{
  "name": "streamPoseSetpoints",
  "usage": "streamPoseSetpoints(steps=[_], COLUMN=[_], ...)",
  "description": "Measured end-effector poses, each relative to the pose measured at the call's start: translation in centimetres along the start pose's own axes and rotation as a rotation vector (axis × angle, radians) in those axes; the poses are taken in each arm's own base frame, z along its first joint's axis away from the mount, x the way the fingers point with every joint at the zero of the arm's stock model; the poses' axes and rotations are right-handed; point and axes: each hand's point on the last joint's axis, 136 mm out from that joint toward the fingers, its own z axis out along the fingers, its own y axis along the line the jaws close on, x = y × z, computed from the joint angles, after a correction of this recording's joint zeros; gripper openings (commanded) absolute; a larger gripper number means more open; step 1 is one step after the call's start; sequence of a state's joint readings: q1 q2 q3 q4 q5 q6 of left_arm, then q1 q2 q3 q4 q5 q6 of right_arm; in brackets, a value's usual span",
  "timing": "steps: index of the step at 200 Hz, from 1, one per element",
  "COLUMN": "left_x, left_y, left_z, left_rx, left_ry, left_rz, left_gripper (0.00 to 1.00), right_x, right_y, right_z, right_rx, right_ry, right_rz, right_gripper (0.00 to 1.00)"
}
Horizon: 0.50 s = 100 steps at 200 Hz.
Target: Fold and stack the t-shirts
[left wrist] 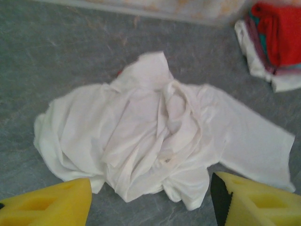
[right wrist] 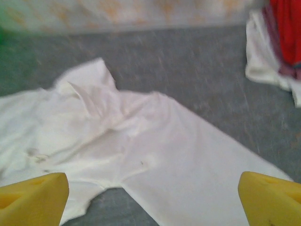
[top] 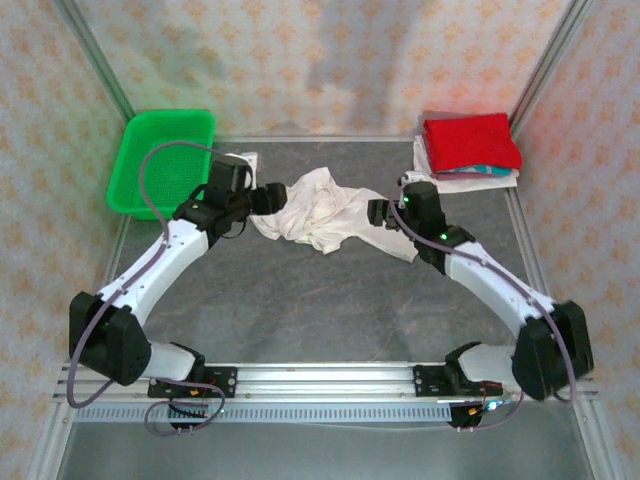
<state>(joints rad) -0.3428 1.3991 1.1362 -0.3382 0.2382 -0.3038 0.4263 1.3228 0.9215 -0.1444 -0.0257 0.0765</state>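
Item: cream-white t-shirt [top: 315, 215], crumpled, lying mid-table [top: 300, 310] between my two grippers.
My left gripper [top: 268, 198]: jaws part open, gripping nothing, at the shirt's left edge.
My right gripper [top: 377, 212]: jaws wide, gripping nothing, at its right edge.
Folded stack [top: 470, 145], red on top: far right corner.

One tee [top: 318, 212], one stack [top: 470, 143], one basket [top: 160, 165]

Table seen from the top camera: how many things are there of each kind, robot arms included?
Crumpled white shirt: 1
Stack of folded shirts: 1
Green basket: 1
Robot arms: 2, the left arm and the right arm
Total: 5
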Motion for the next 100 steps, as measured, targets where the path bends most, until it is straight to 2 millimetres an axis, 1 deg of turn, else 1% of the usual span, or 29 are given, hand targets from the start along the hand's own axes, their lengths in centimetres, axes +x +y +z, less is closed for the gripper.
streamPoseSetpoints(steps=[8, 17, 32, 45, 51, 66, 86, 100], left_x=[1.6, 4.1, 7.8, 9.9, 10.4, 10.5, 9.2, 8.4], left_y=[-0.3, -0.7, -1.2, -1.5, -1.5, -1.6, -1.4, -1.0], left_z=[1.1, 2.8, 5.2, 7.0, 7.8, 9.7, 12.1, 13.5], left_rx=[0.0, 0.001, -0.002, -0.008, -0.012, -0.031, -0.074, -0.113], left_ry=[0.045, 0.112, 0.218, 0.28, 0.3, 0.32, 0.3, 0.284], left_rz=[0.03, 0.074, 0.136, 0.181, 0.196, 0.226, 0.254, 0.28], left_gripper=[0.73, 0.74, 0.76, 0.77, 0.76, 0.74, 0.65, 0.52], right_x=[0.6, 1.2, 2.0, 2.5, 2.5, 2.3, 2.3, 2.6], right_y=[-0.3, -0.7, -1.2, -1.9, -2.2, -3.1, -4.4, -5.4], right_z=[1.1, 2.1, 3.2, 3.4, 3.4, 3.5, 3.4, 3.0], right_rx=[0.029, 0.061, 0.094, 0.115, 0.123, 0.14, 0.161, 0.176], right_ry=[0.042, 0.081, 0.121, 0.14, 0.142, 0.136, 0.133, 0.128], right_rz=[0.01, 0.026, 0.069, 0.116, 0.136, 0.19, 0.245, 0.28], right_gripper=[0.92, 0.91, 0.91, 0.91, 0.91, 0.91, 0.91, 0.91])
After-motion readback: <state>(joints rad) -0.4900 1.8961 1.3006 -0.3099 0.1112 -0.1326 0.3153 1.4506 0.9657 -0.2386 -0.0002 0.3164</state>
